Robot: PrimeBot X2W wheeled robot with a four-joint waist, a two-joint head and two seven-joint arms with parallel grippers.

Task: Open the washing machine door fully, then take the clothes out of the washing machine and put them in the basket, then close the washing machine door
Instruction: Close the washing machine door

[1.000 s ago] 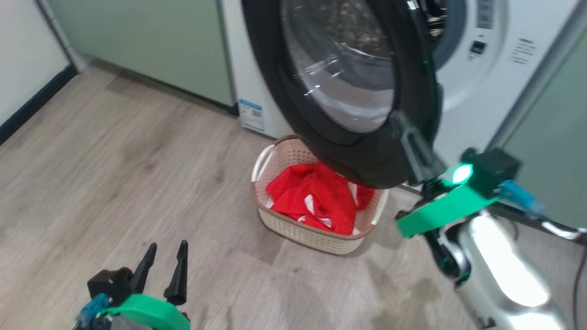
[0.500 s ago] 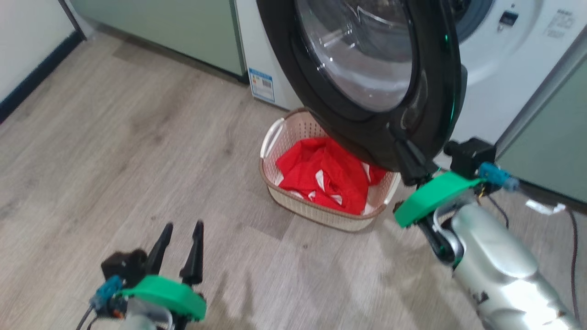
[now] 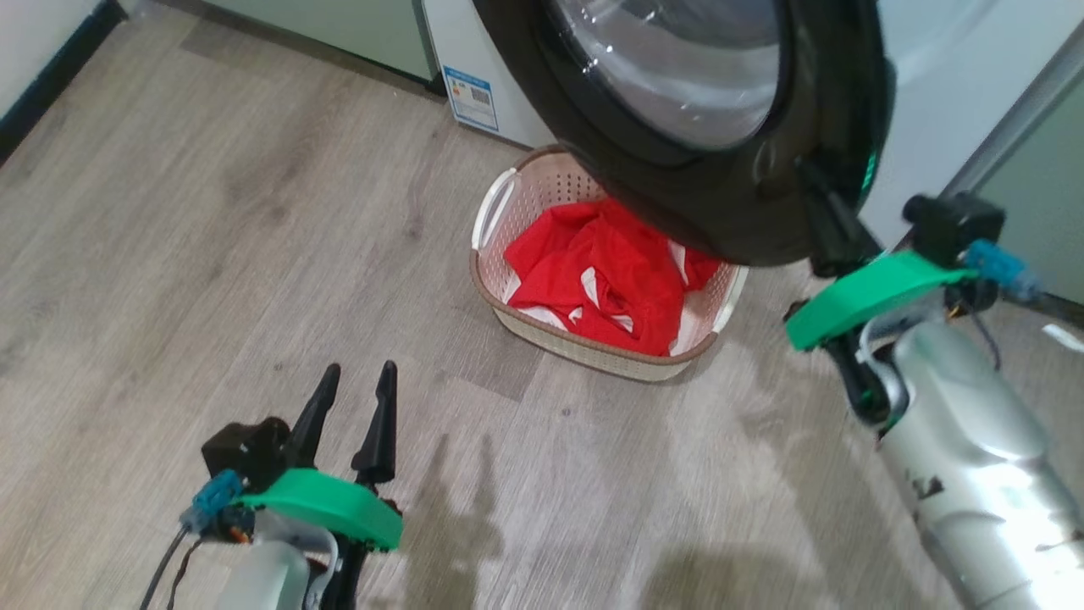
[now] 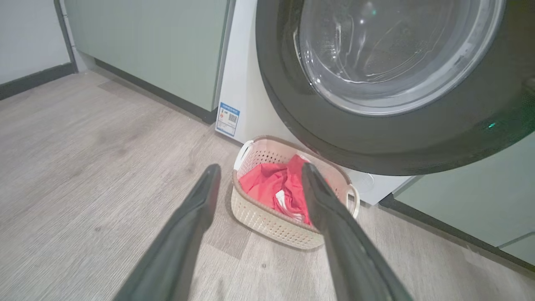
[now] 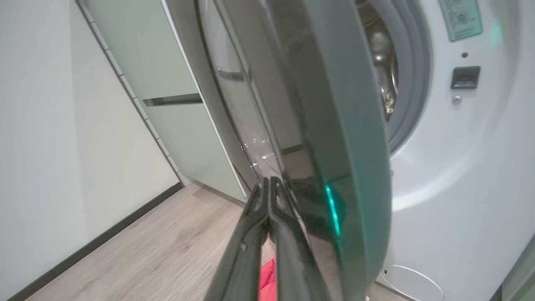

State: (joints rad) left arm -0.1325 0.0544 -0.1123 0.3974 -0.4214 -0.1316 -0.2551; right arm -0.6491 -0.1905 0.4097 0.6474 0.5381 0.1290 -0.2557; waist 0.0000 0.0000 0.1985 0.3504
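The washing machine door [image 3: 728, 203] stands partly open in front of the white washing machine [image 3: 940, 76], and it overhangs the basket's far corner. My right gripper [image 3: 806, 174] is shut and empty, its tips against the door's face near the lower right edge. In the right wrist view the door [image 5: 334, 104] is edge-on, with the right gripper [image 5: 270, 180] beside it and the grey drum rim [image 5: 413, 83] behind. The basket [image 3: 584, 356] sits on the floor holding the red clothes [image 3: 601, 271]. My left gripper [image 3: 359, 373] is open and empty, well above the floor. In the left wrist view the left gripper [image 4: 260, 167] points at the basket [image 4: 259, 217].
Pale green cabinets [image 4: 146, 50] flank the machine on both sides. A wall with a dark skirting board [image 4: 33, 79] runs along the left. Wood-look floor [image 3: 169, 212] spreads to the left and front of the basket. A cable [image 3: 1063, 335] hangs from my right arm's wrist.
The door has swung closer to the machine's front, with my shut right gripper staying at its lower edge. The head view has shifted. My left gripper stays open.
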